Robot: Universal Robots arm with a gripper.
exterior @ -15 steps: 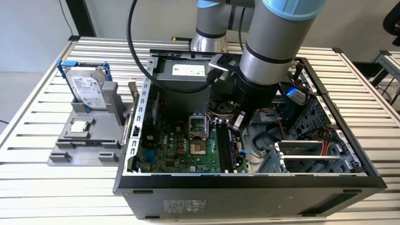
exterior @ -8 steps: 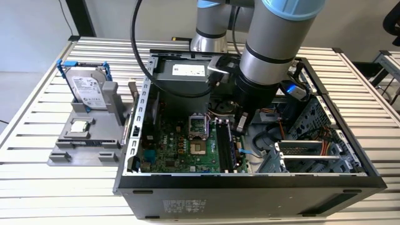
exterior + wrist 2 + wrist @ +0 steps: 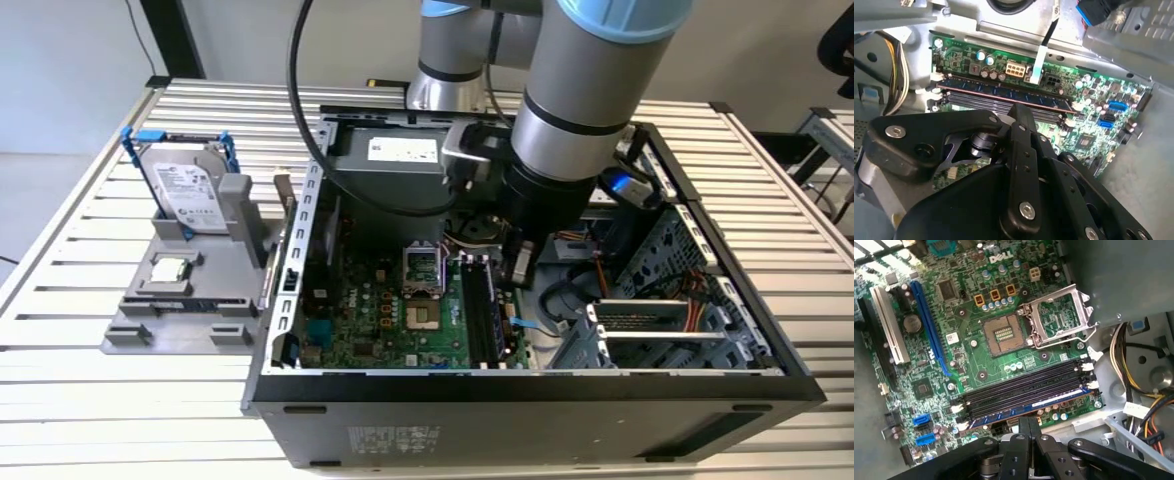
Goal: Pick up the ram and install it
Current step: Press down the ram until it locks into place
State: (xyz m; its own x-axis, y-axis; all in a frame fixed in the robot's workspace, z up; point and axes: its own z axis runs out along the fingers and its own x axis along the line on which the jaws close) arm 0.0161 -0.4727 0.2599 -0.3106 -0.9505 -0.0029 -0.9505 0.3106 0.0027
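The ram (image 3: pixel 1054 402) is a dark blue-black stick standing in the outermost long black slot of the green motherboard (image 3: pixel 979 300). It runs along the board's edge in the second wrist view (image 3: pixel 979 90) and lies inside the open computer case in the exterior view (image 3: pixel 503 312). My gripper (image 3: pixel 1028 421) hangs right over the middle of the stick with its black fingers pressed together, shut. Its tip (image 3: pixel 1019 111) reaches the ram's top edge; whether it touches I cannot tell. In the exterior view the gripper (image 3: pixel 518 275) sits low inside the case.
The open processor socket (image 3: pixel 1003 334) with its raised metal lid lies beside the slots. Yellow and black cables (image 3: pixel 1124 360) run near the slot end. Outside the case, a grey stand (image 3: pixel 187 300) holds a blue-framed hard drive (image 3: pixel 187 185) and a small silver chip (image 3: pixel 170 270).
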